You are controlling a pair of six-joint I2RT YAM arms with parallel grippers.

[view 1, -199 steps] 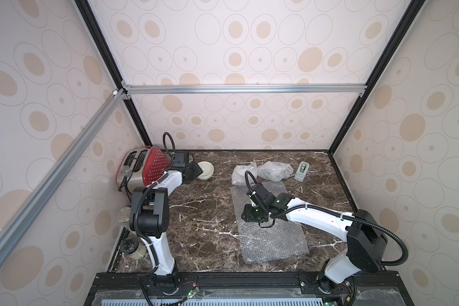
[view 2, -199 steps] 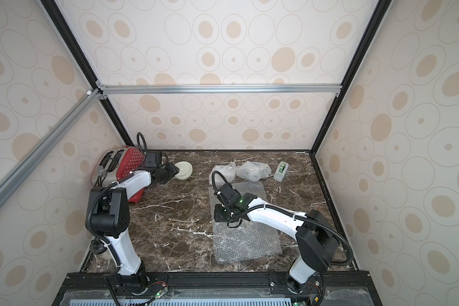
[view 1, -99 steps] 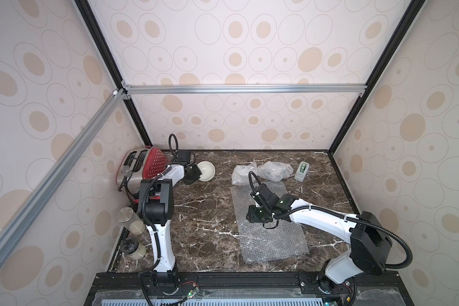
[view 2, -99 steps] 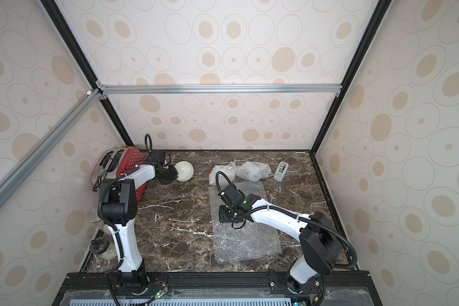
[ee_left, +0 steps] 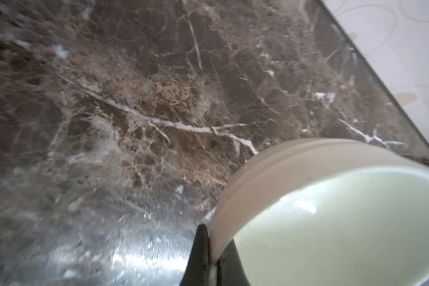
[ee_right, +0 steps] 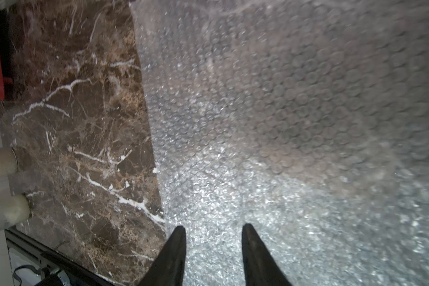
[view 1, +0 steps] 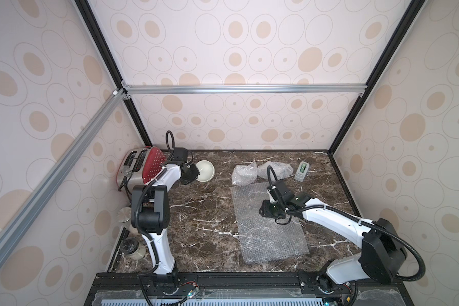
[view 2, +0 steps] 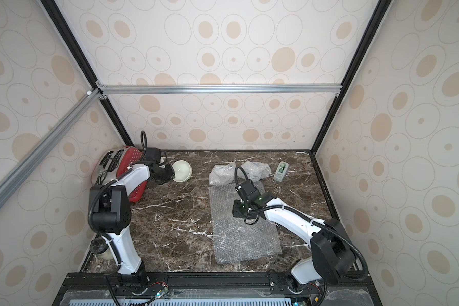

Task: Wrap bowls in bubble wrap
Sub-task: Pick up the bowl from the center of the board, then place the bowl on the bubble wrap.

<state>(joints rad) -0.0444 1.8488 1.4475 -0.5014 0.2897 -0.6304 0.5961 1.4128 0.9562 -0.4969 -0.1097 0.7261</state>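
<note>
A plain cream-white bowl point(view 1: 205, 171) point(view 2: 181, 171) sits tilted at the back left of the marble table, its inside facing the top views. My left gripper point(view 1: 194, 172) point(view 2: 171, 173) is shut on its near rim. In the left wrist view the bowl point(ee_left: 332, 210) fills the corner, and the rim is pinched in the left gripper point(ee_left: 214, 237). A flat sheet of bubble wrap point(view 1: 265, 227) point(view 2: 241, 230) point(ee_right: 282, 123) lies right of centre. My right gripper point(view 1: 263, 212) point(view 2: 235, 212) point(ee_right: 213, 229) hovers open over it, holding nothing.
Two crumpled bubble-wrap bundles point(view 1: 244, 173) point(view 1: 276, 169) lie behind the sheet; I cannot tell what they hold. A small grey-green dispenser point(view 1: 302, 171) stands beside them. A red toaster point(view 1: 146, 167) fills the back left corner. Glass jars point(view 1: 125, 214) point(view 1: 133, 247) stand along the left edge.
My left gripper has closed on the bowl's rim, and the bowl now tilts. The left arm's elbow is in much the same place. My right gripper has drifted slightly right over the sheet.
</note>
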